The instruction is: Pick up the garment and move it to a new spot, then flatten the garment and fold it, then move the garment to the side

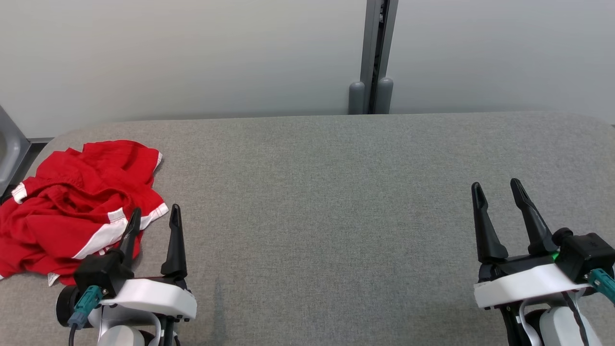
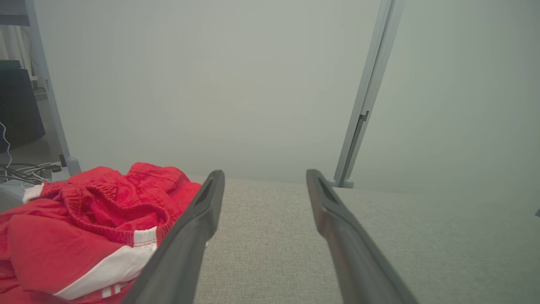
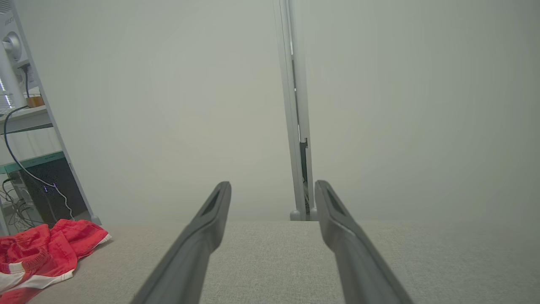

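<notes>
My left pincer [image 1: 155,210] stands apart, its two dark fingers spread wide with nothing between them. The red shorts [image 1: 72,206] lie crumpled in a heap on the grey desk [image 1: 312,216], with white stripes and white hem trim showing among the folds. My left pincer is just beside the shorts, on their right-hand edge. From my head, its outer finger [image 1: 129,240] overlaps the white-striped corner of the shorts, while the inner finger is over bare desk cloth. I cannot tell whether that outer finger touches the fabric or hangs above it.

Along my left wrist, the shorts [image 2: 84,219] fill the lower left, elastic waistband bunched on top. The outer finger crosses in front of their near edge, and the gap of the pincer opens onto bare desk beside them.

My right pincer [image 1: 495,183] is also spread wide and holds nothing. It sits well apart from the shorts, across the desk from them. From that wrist the shorts [image 3: 38,249] are a small red heap far off to the left. A grey upright post [image 1: 375,48] rises behind the desk, well apart from the shorts.
</notes>
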Controlling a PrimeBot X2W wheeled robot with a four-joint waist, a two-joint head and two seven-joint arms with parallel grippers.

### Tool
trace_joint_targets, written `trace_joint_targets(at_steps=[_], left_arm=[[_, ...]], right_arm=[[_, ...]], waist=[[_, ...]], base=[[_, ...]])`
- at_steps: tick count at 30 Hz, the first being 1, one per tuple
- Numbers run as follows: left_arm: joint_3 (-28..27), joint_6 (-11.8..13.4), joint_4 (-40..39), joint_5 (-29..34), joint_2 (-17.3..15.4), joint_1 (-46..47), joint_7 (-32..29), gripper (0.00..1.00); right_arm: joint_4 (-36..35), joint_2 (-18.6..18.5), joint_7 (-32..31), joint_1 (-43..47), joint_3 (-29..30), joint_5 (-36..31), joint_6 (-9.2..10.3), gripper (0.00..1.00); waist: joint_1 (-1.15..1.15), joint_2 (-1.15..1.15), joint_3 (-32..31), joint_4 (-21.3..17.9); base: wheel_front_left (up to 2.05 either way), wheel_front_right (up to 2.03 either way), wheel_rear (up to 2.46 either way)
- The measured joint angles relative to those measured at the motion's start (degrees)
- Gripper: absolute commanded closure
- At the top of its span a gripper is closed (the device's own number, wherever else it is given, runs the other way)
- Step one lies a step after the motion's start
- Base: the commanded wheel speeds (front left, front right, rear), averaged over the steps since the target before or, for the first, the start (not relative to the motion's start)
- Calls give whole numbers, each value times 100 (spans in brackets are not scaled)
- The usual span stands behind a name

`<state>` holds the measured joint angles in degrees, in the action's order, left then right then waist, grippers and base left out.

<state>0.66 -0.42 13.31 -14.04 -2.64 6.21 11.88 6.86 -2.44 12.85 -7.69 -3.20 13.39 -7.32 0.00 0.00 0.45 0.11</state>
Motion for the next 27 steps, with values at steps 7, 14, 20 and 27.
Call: trace_joint_targets(at_steps=[7,14,20,27], left_arm=[[8,5,26,242,-3,-4,98,0],[18,14,24,503,-7,-15,187,0],[75,51,-7,669,-9,-20,263,0],[116,85,-30,808,-11,-20,327,0]], right_arm=[[-25,-5,73,0,3,-247,-1,0],[-74,-10,130,0,-29,-490,-1,0],[-112,-13,181,1,-43,-735,-4,0],[-147,-15,200,1,-65,-924,-10,0]], waist=[[0,0,8,8],[0,0,17,-1],[0,0,32,-6],[0,0,47,-10]], base=[[0,0,0],[0,0,0],[0,0,0],[0,0,0]])
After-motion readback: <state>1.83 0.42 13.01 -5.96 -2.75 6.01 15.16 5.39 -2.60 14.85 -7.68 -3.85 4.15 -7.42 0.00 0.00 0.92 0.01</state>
